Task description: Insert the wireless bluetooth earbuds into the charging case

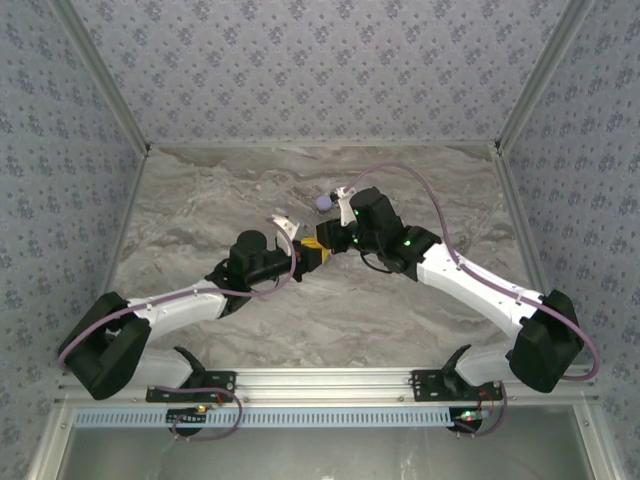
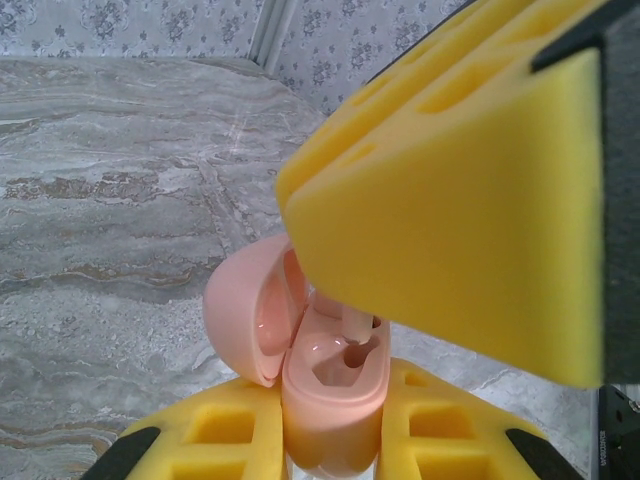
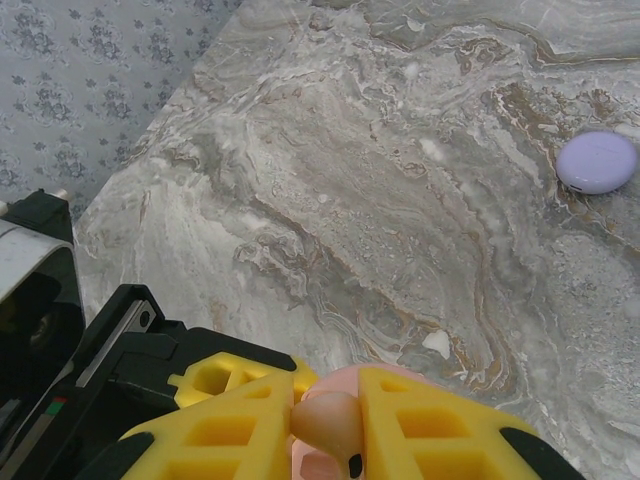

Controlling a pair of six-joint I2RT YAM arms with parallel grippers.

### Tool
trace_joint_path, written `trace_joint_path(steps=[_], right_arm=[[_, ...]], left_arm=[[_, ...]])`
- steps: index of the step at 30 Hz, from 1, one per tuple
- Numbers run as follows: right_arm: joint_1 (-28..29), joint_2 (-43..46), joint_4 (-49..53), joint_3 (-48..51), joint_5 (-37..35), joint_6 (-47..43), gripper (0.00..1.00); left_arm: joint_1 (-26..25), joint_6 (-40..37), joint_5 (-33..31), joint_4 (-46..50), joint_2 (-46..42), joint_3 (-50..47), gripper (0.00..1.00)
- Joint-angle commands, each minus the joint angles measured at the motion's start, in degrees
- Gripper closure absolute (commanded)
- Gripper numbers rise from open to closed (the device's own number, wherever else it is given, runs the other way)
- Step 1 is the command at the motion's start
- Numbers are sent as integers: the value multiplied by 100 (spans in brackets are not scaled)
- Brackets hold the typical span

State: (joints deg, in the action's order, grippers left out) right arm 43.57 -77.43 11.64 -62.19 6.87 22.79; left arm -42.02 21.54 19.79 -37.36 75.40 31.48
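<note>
My left gripper is shut on a salmon-pink charging case and holds it upright, with the lid swung open to the left. My right gripper is shut on a salmon-pink earbud right above the case. In the left wrist view the earbud's stem reaches into the case's right socket under the right gripper's yellow finger. The left socket of the case looks empty. From above, both grippers meet at mid table.
A closed lilac round case lies on the marble table beyond the right gripper, also seen from above. A small white speck lies on the table near the grippers. Patterned walls enclose the table on three sides.
</note>
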Motion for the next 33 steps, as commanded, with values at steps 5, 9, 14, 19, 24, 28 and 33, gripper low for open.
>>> trace_joint_path(steps=[5,9,14,19,24,28,33], right_arm=[[47,-62,118,-169,-169,-144,76],[55,-67,141,-165,-151,-163,76],[64,-71,180,-162,-160,-188,76],[82,-88,222,-170,-143,-214,76],[107,-86,284,-166,-121,-249,75],[130,-92,337,-179,-83,-261,74],[143,-84,366,-196,-89,-275,73]], left_arm=[[-42,-36,80,-104,-220,112,92],[-42,-36,49,-98,-227,108,92],[-43,-38,16,-96,-241,104,92],[-39,-41,-21,-98,-248,112,92],[-36,-36,-54,-97,-245,120,92],[-42,-37,-37,-87,-250,130,92],[-35,-49,-27,-78,-245,140,91]])
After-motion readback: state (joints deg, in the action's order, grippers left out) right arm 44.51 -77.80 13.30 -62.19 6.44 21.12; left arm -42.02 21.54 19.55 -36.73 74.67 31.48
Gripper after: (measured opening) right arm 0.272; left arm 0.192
